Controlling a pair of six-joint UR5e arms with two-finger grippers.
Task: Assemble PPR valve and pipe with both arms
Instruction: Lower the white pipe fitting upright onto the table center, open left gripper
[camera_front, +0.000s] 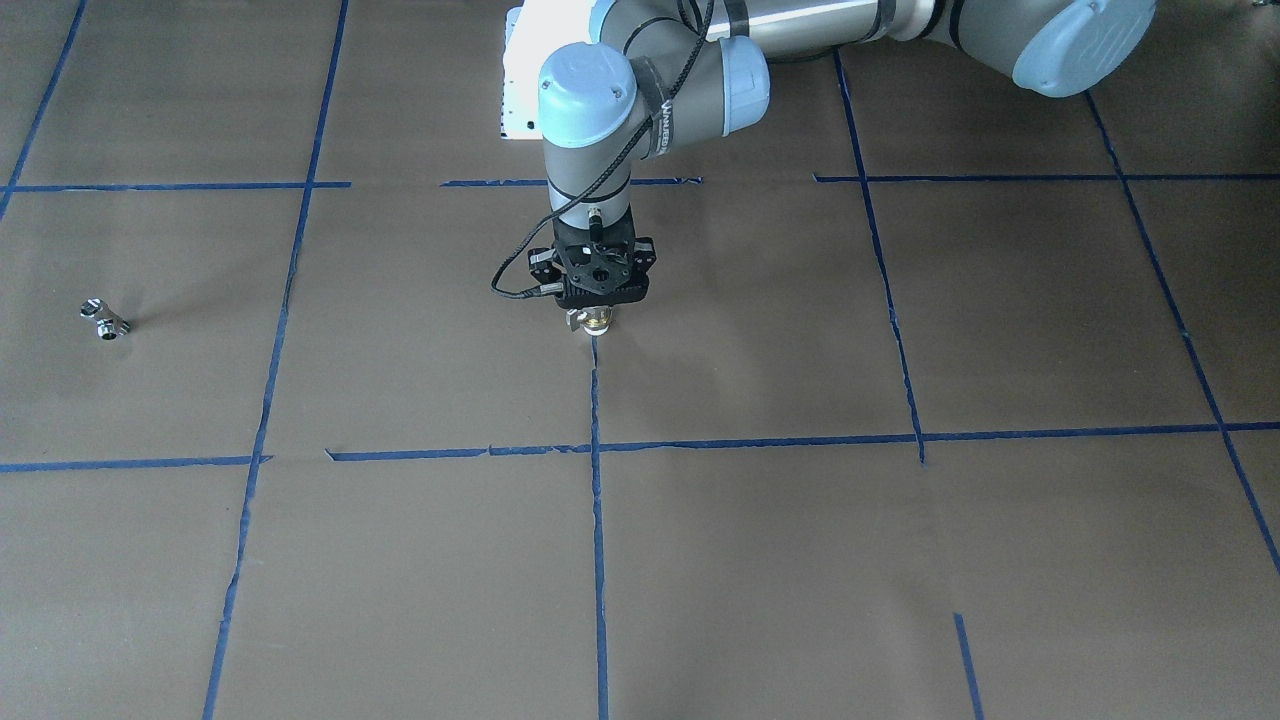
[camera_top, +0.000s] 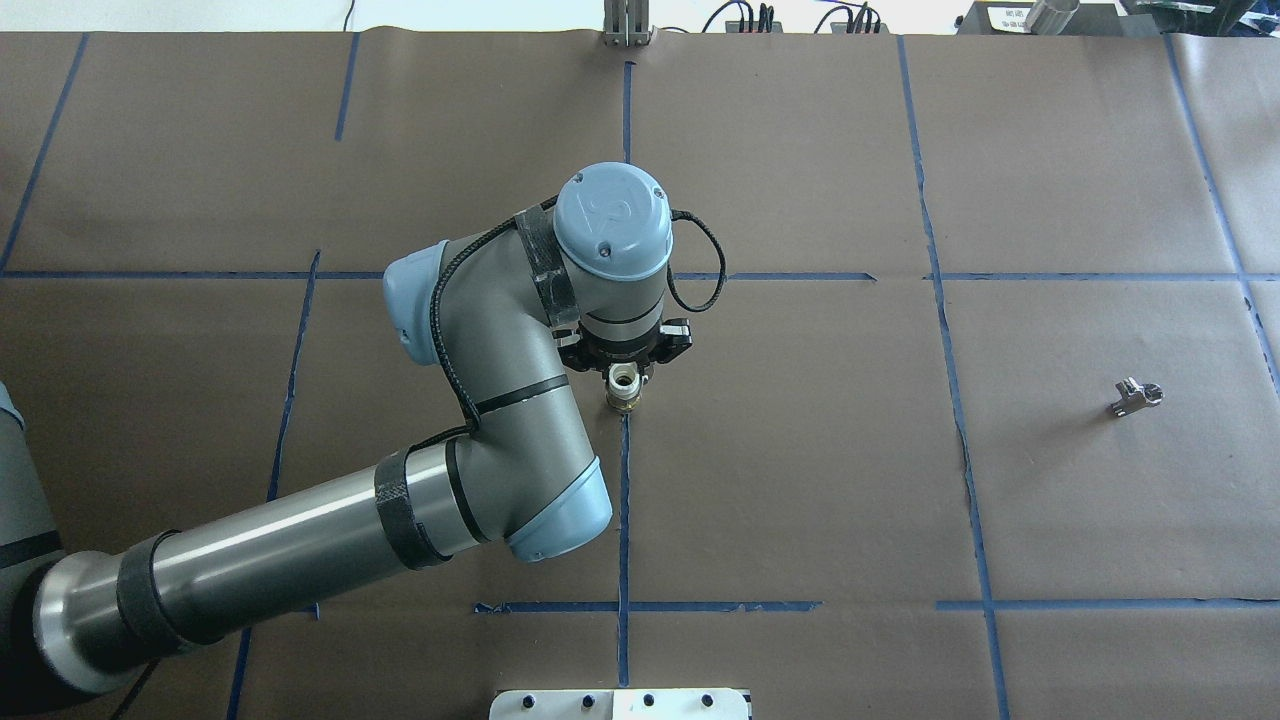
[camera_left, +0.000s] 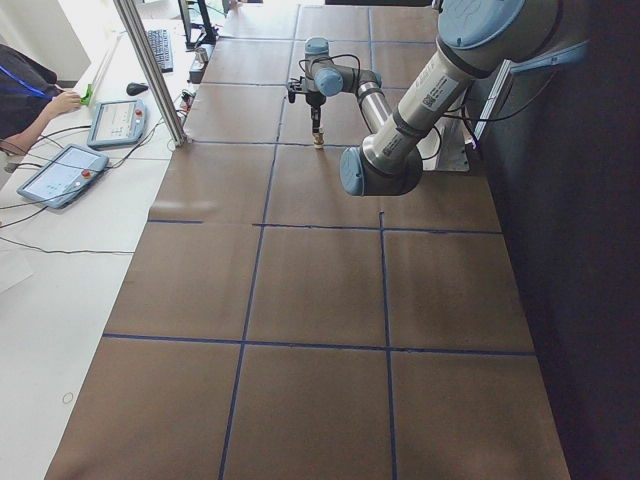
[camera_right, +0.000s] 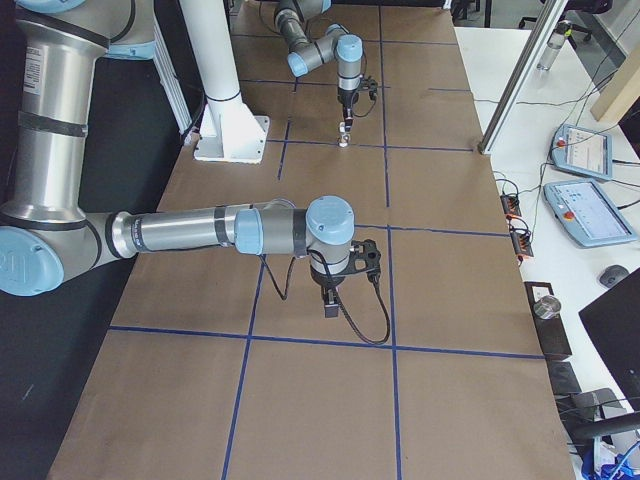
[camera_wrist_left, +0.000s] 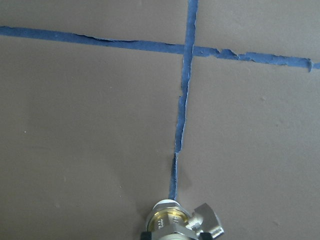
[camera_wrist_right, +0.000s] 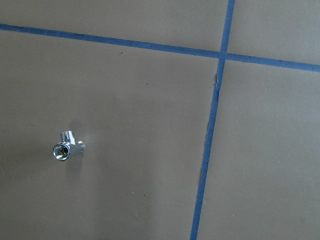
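Note:
My left gripper (camera_top: 625, 372) points straight down at the middle of the table and is shut on the PPR valve (camera_top: 624, 390). The valve is held upright just over a blue tape line. Its brass middle and silver lever show under the black fingers in the front view (camera_front: 592, 320) and at the bottom of the left wrist view (camera_wrist_left: 177, 224). The pipe (camera_top: 1135, 395), a small all-silver fitting, lies alone on the brown paper far to the right, also seen in the right wrist view (camera_wrist_right: 67, 149) and the front view (camera_front: 105, 320). My right gripper (camera_right: 333, 300) shows only in the exterior right view; I cannot tell whether it is open.
Brown paper with a blue tape grid (camera_top: 950, 400) covers the table. The white pedestal base (camera_right: 225, 130) stands at the robot's side. An aluminium post (camera_left: 150, 70), teach pendants (camera_left: 60, 172) and an operator (camera_left: 30, 95) are beyond the far edge.

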